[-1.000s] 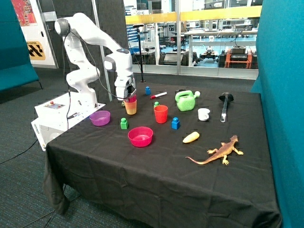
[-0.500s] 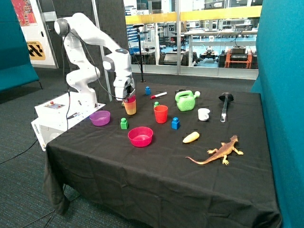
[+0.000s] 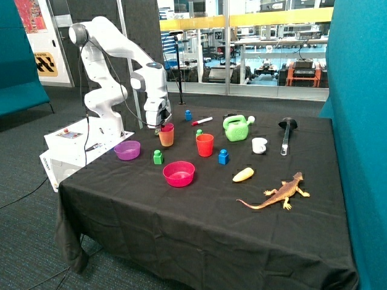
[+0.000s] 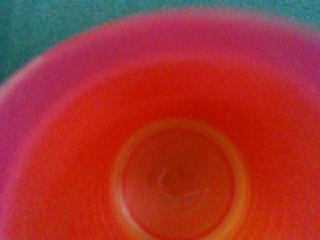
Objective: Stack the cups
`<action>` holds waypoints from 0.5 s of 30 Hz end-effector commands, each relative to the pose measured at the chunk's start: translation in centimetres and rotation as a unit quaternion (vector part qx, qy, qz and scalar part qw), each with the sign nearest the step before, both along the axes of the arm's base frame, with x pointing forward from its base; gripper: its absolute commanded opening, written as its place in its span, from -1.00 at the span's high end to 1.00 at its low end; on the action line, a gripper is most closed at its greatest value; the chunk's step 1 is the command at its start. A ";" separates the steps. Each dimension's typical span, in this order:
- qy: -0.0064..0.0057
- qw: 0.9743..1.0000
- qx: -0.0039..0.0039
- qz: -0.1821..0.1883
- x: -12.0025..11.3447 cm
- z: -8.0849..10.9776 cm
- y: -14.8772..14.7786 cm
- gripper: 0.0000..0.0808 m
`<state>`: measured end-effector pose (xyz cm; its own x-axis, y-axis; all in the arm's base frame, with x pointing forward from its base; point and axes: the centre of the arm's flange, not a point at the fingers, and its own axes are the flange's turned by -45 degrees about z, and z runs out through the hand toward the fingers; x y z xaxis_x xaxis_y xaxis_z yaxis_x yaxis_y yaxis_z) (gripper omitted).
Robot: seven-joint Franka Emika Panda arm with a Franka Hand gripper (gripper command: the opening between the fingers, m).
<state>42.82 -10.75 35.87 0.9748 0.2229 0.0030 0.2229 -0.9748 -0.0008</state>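
Behind the green block (image 3: pixel 158 157) on the tabletop (image 3: pixel 199 223): magenta cup (image 3: pixel 167 127) nested in yellow cup (image 3: pixel 166 138), pincer (image 3: pixel 162 124) at its rim, grip impossible to tell. Red-orange cup (image 3: pixel 205 145) apart, unstacked.

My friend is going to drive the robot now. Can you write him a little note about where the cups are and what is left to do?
Gripper: right over the nested cups, at the pink rim; I cannot tell whether it grips.
Cups: the pink cup sits inside the yellow cup, between the purple bowl and the red cup. The wrist view looks straight down into the pink cup.
Done: two cups stacked.
Left: the red cup stands alone and needs to join the stack.
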 end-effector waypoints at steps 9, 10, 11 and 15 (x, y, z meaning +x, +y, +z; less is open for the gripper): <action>0.001 1.000 -0.001 0.009 1.1 0.2 0.8 -0.45; 0.001 1.000 -0.001 0.009 1.1 0.3 0.8 -0.45; 0.001 1.000 -0.001 0.011 1.1 0.4 0.9 -0.44; 0.001 1.000 -0.001 0.019 2.1 1.4 1.6 -0.36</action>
<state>43.51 -10.09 35.99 0.9705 0.2408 0.0108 0.2407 -0.9706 0.0067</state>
